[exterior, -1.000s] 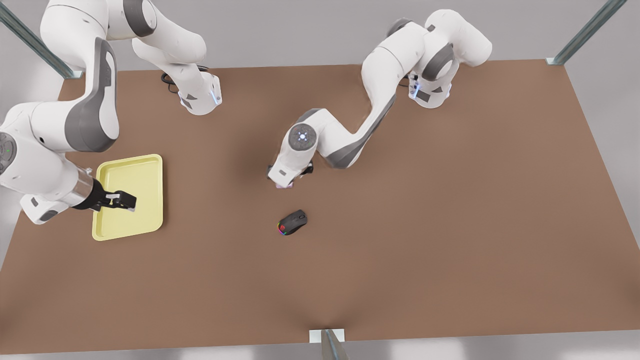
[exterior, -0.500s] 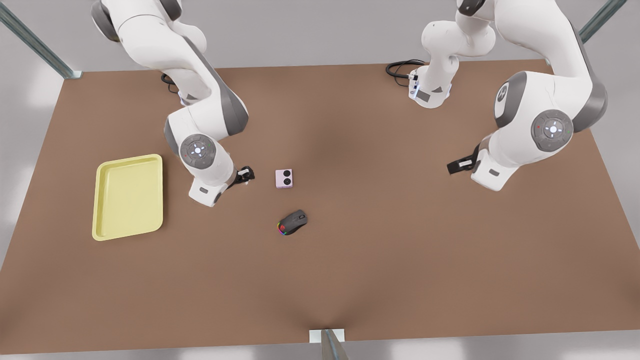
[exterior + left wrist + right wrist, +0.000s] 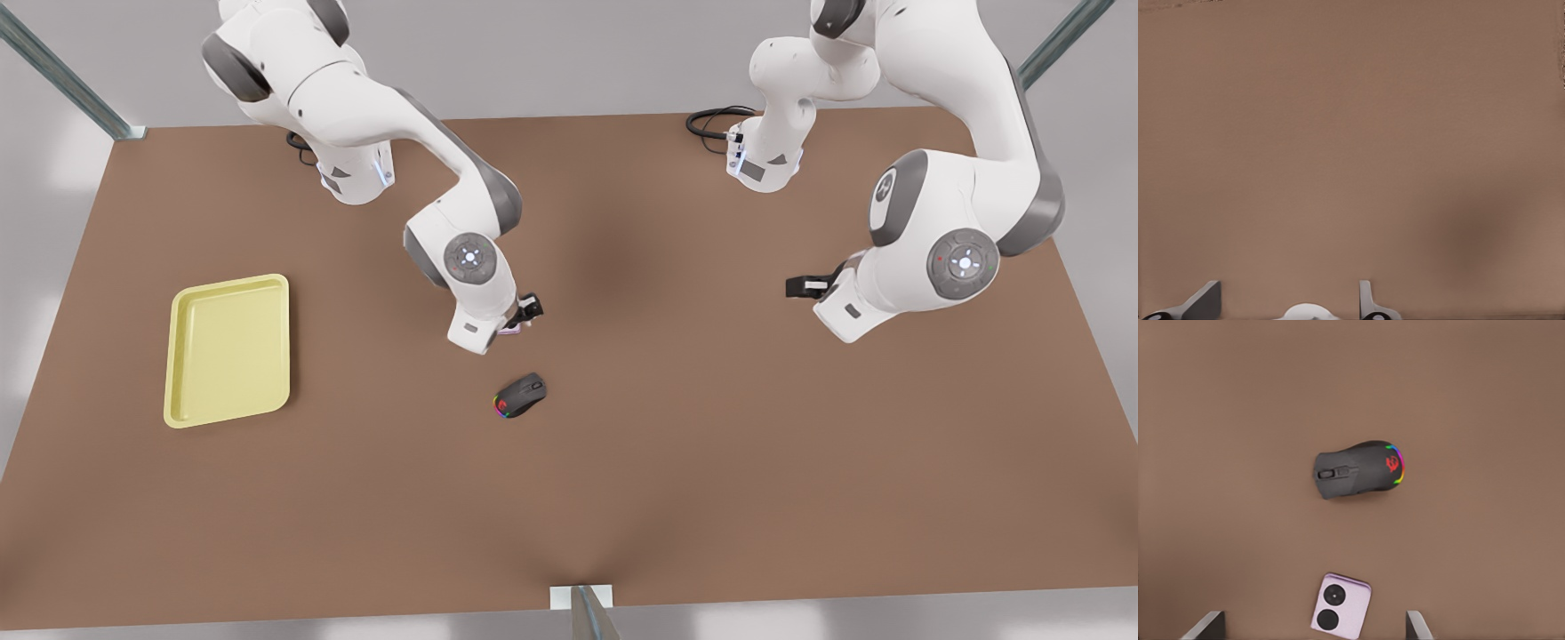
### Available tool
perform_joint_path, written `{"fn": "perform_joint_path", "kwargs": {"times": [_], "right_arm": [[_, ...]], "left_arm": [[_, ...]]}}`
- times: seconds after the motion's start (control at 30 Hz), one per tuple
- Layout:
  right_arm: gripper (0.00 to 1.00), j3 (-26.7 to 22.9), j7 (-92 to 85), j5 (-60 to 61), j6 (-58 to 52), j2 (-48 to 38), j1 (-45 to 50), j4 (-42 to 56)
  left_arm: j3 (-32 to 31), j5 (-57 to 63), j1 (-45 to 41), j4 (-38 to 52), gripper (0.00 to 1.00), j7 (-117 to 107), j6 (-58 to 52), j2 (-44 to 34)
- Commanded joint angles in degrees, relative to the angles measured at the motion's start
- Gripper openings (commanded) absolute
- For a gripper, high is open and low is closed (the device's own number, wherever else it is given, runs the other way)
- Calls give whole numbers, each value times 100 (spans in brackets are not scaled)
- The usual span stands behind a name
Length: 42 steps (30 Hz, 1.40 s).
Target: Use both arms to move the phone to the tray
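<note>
the brown bench (image 3: 711,462) carries everything, and the two white arms reach over it from the far edge. the arm on the front view's left matches the right wrist view, since that camera looks down on the phone and the mouse, so it is the right arm; the one on the front view's right is the left arm, waiting over bare bench. the pale yellow tray (image 3: 228,349) lies flat near the front view's left edge, well apart from the rest. the black mouse (image 3: 1358,471) sits just in front of the phone. the phone (image 3: 1341,605), small and pink with lenses up, lies on the bench directly beneath the right end effector (image 3: 1315,625), between its fingers, which stand spread wide on either side and are not touching it. the left end effector (image 3: 1285,300) is likewise spread and empty. the right arm is clearly nearer, so i judge a straight descent and closing comes next.
</note>
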Motion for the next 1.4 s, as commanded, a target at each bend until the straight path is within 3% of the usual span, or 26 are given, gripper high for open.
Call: {"fn": "perform_joint_path", "kwargs": {"times": [0.0, 0.2, 0.37, 0.77, 1.37], "right_arm": [[100, 5, 1702, -12, 224, 95, 49, -3], [100, -3, 2185, 6, 241, 17, 137, -855], [100, 5, 2458, 15, 1059, -273, 145, -1848], [100, 190, 1921, 15, 2852, 201, 66, -2472], [100, 225, 1095, 6, 3362, 368, -30, -2912]], "left_arm": [[-1, 2, 0, 3, 100, 1274, 7, -4], [-80, 2, -17, 3, 100, 1257, 34, -4], [-80, 2, -17, 3, 100, 1257, 42, 5], [-80, 2, -9, 3, 100, 1274, 148, 5], [70, -24, 70, 3, 100, 1310, -19, -391]]}}
